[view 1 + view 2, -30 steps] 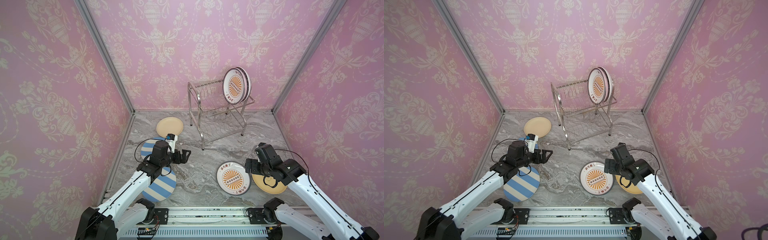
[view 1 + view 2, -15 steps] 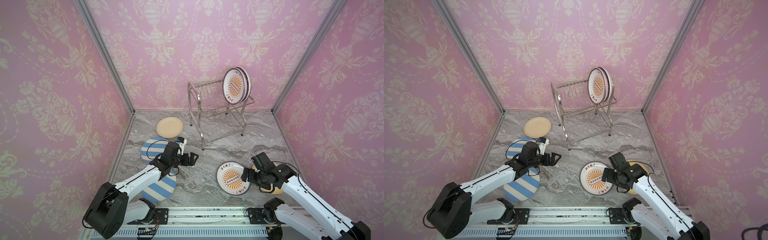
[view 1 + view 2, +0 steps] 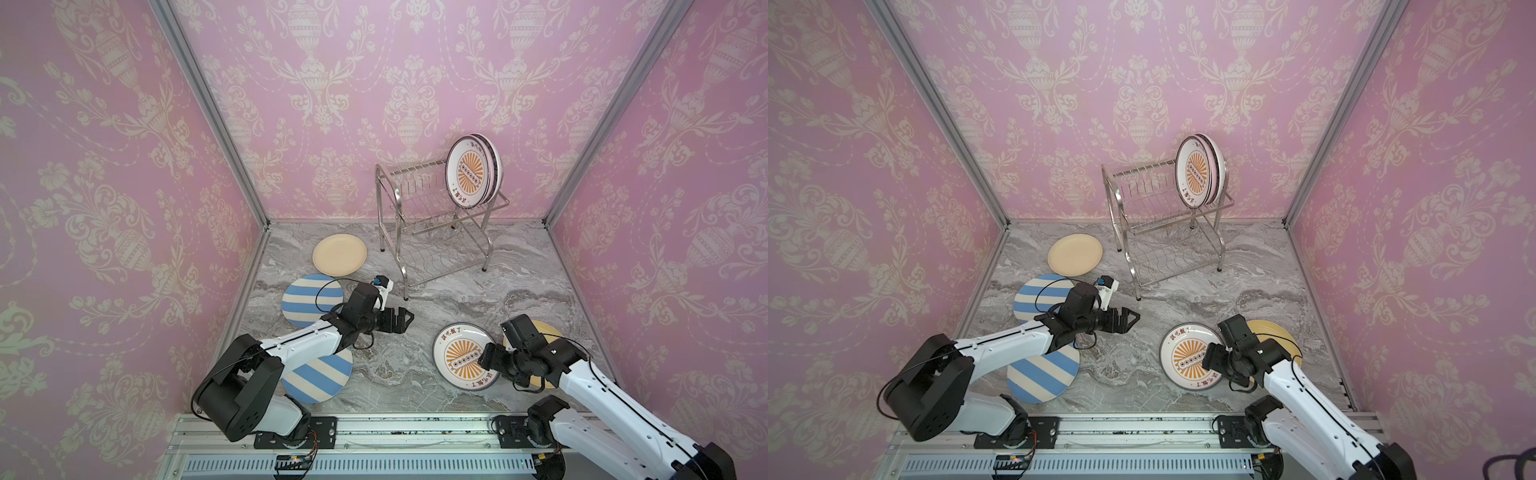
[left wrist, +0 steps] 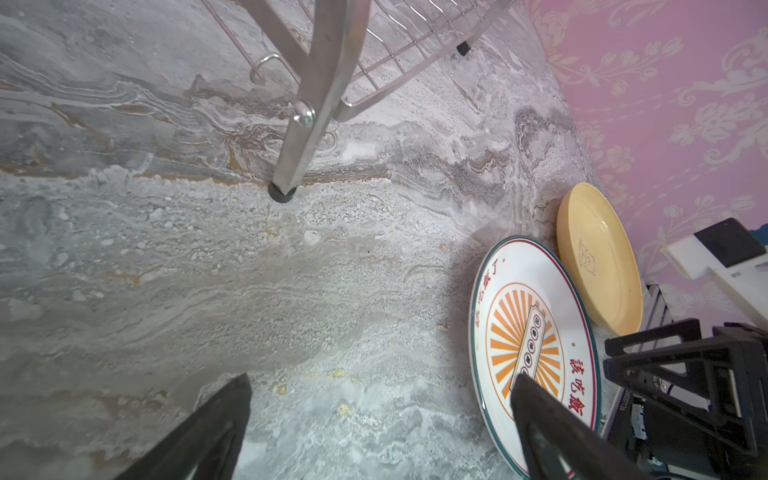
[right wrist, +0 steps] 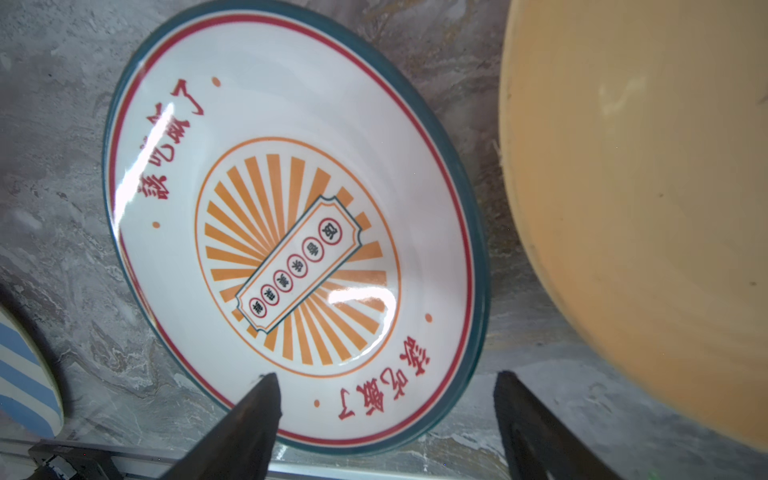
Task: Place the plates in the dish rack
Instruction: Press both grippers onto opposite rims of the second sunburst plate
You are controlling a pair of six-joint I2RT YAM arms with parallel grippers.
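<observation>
The steel dish rack (image 3: 436, 226) stands at the back, with a sunburst plate (image 3: 469, 172) upright on its top tier and two more plates close behind it. Another sunburst plate (image 3: 457, 357) lies flat at the front right. My right gripper (image 5: 384, 386) is open astride its near rim (image 5: 415, 432), one finger over the plate's face and the other outside it. A cream-yellow plate (image 3: 550, 332) lies partly under that arm. My left gripper (image 3: 405, 318) is open and empty over bare marble, near the rack's front foot (image 4: 282, 193).
On the left lie a cream plate (image 3: 338, 254) and two blue-and-white striped plates (image 3: 309, 300), the nearer one (image 3: 320, 380) partly under my left arm. Pink walls close in three sides. A metal rail (image 3: 374, 428) runs along the front.
My left gripper has swung right, off the striped plate toward the middle. My right gripper has dropped from above the cream-yellow plate to the sunburst plate's rim, its jaws a little narrower.
</observation>
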